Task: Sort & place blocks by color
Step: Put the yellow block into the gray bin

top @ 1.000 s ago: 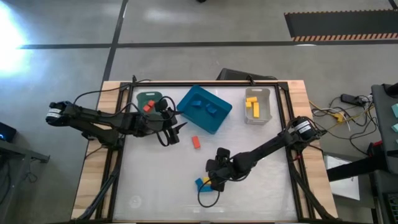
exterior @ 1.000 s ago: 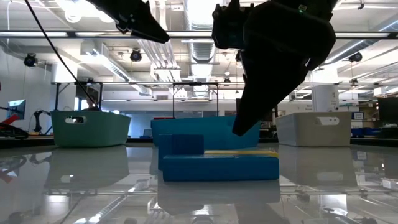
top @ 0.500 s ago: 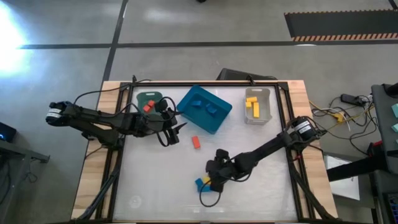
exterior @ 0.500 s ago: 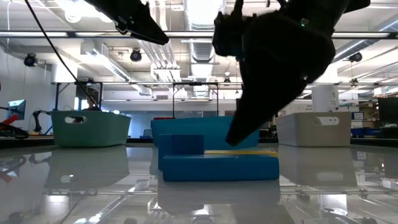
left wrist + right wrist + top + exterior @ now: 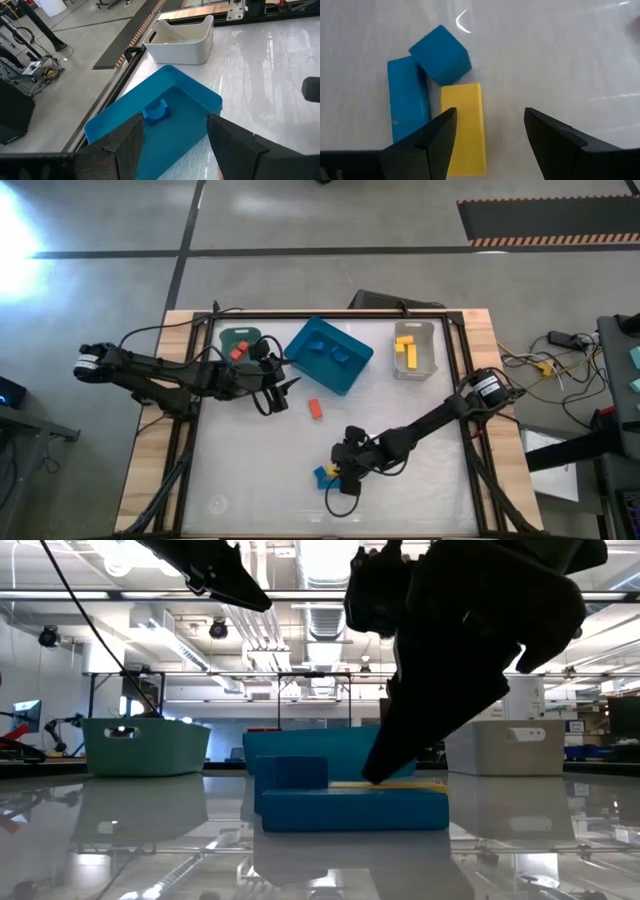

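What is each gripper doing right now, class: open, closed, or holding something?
Left gripper: open, empty, above the blue bin.
Right gripper: open, empty, over the yellow block.

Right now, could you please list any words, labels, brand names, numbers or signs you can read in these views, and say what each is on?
None can be read.
The blue bar block has a faint pale mark on its top face, too small and blurred to read.
The blue bin, white bin, yellow bar block and blue cube show no text.
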Controlling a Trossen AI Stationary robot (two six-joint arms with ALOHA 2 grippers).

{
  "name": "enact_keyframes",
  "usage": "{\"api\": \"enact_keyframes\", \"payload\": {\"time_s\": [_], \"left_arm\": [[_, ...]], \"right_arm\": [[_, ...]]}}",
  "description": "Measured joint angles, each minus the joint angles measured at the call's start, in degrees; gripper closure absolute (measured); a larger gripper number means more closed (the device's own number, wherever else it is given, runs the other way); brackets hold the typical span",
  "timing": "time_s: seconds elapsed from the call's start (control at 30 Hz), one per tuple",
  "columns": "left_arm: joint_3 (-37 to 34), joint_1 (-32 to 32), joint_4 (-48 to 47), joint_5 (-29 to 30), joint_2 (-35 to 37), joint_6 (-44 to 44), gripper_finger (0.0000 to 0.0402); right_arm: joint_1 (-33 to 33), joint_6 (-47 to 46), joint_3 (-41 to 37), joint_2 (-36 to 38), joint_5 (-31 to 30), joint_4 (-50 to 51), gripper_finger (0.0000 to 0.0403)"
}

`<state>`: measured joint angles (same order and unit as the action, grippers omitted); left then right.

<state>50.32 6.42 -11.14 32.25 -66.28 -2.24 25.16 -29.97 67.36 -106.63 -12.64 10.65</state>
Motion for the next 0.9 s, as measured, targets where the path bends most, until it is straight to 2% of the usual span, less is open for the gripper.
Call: {"api": "enact_keyframes", "payload": {"time_s": [0.1,0.2,0.43,0.6,0.9], "left_arm": [[0.0,0.0,0.0,0.0,0.0,0.0,0.0201],[0.0,0.0,0.0,0.0,0.0,0.0,0.0201],[0.0,0.0,-0.1,0.0,0.0,0.0,0.0201],[0.0,0.0,0.0,0.0,0.0,0.0,0.0201],[0.0,0.0,0.1,0.0,0.0,0.0,0.0201]], "right_arm": [[0.0,-0.3,-0.5,0.0,-0.8,-0.1,0.0179],[-0.2,-1.5,-0.7,0.0,-4.5,1.5,0.0181],[-0.6,3.0,0.8,3.0,-9.3,3.9,0.0192],[-0.4,-0.3,1.6,3.4,-6.0,4.4,0.0195],[0.2,-7.2,0.8,-0.8,-2.8,5.3,0.0195]]}}
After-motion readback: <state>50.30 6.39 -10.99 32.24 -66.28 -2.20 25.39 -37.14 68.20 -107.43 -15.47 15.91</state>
